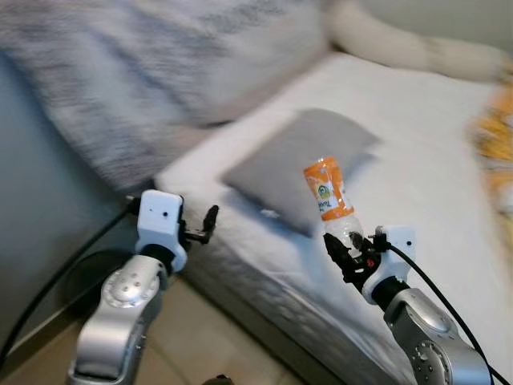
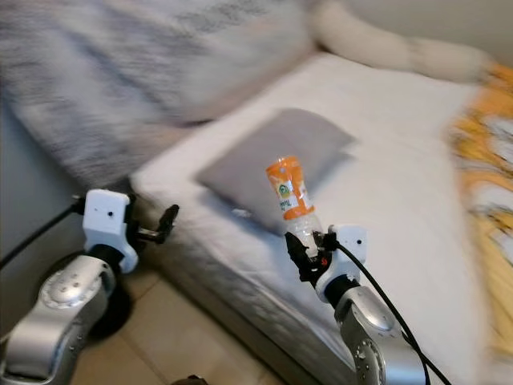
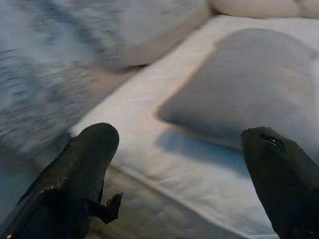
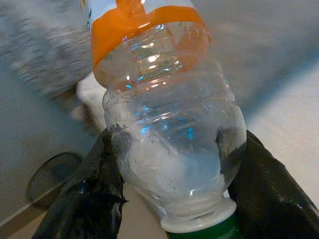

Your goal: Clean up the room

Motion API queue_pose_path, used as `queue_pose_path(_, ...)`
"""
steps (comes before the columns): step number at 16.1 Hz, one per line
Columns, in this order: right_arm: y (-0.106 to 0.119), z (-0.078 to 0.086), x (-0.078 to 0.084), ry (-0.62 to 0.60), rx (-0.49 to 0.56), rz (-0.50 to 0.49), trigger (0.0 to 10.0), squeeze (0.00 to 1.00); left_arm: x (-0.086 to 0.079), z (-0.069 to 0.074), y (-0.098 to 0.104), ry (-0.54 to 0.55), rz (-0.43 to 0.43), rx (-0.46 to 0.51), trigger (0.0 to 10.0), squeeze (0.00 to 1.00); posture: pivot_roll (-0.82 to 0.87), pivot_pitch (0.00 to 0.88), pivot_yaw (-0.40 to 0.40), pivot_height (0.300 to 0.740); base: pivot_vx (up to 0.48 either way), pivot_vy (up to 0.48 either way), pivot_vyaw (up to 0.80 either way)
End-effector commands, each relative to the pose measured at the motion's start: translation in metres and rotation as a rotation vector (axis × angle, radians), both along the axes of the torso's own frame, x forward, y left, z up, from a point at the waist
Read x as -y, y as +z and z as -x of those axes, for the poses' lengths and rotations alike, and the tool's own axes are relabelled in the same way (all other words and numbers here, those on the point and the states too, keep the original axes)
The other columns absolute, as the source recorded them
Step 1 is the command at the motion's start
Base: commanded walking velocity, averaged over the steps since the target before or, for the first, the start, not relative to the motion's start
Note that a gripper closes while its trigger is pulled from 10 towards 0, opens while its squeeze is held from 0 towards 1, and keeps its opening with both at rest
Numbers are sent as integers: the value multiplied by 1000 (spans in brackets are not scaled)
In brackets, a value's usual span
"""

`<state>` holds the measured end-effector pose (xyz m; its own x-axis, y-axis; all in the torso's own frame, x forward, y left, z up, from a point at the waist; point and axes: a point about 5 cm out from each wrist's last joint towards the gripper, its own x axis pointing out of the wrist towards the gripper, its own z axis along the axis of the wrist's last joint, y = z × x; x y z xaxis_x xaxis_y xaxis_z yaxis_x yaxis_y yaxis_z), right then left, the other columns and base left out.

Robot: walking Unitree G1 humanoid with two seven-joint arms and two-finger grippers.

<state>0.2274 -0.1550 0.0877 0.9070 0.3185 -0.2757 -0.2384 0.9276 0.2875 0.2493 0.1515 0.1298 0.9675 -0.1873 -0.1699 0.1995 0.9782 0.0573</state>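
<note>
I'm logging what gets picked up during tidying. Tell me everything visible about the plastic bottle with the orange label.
The clear plastic bottle with an orange label looks empty. It is held upside down: its green cap points toward the wrist and its base points up, tilted a little to the robot's left. The right claw is shut on its shoulder near the neck, a black finger pressed on each side. It hangs in the air over the edge of the white bed, in front of a grey pillow.

What there is to count
One bottle, one grey pillow, one bed, one blanket, two grippers: left, right.
</note>
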Motion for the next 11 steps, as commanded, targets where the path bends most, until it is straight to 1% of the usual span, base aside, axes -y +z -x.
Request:
queue_pose_path(1, 3, -3, -10, 49, 11, -11, 10000, 0, -4, 1, 0, 28, -28, 8, 10000, 0, 8, 0, 13, 740, 0, 0, 800)
queue_pose_path(2, 2, -5, -13, 74, 9, 5, 10000, 0, -6, 0, -1, 44, -43, 14, 10000, 0, 11, 0, 6, 740, 0, 0, 800)
queue_pose_path(3, 2, -6, -13, 75, 10, 5, 10000, 0, -6, 0, -2, 43, -66, 15, 10000, 0, 14, 0, 3, 740, 0, 0, 800)
queue_pose_path(4, 4, -10, -13, 73, 12, 6, 10000, 0, -9, -1, 0, 44, -104, 26, 10000, 0, 20, 0, -1, 740, 0, 0, 800)
queue_pose_path(6, 4, -13, -14, 75, 8, 4, 10000, 0, -13, -1, 3, 63, -101, 36, 10000, 0, 29, 0, -7, 740, 0, 0, 800)
queue_pose_path(8, -1, -14, -20, 116, -12, 18, 10000, 0, -15, -1, 6, 59, -103, 47, 10000, 0, 48, 0, -21, 740, 0, 0, 800)
queue_pose_path(9, -2, -15, -21, 120, -17, 20, 10000, 0, -14, -1, 7, 56, -101, 49, 10000, 0, 48, 0, -21, 740, 0, 0, 800)
queue_pose_path(11, -4, -17, -22, 132, -26, 24, 10000, 0, -13, -2, 9, 49, -91, 58, 10000, 0, 50, 0, -22, 740, 259, 0, 800)
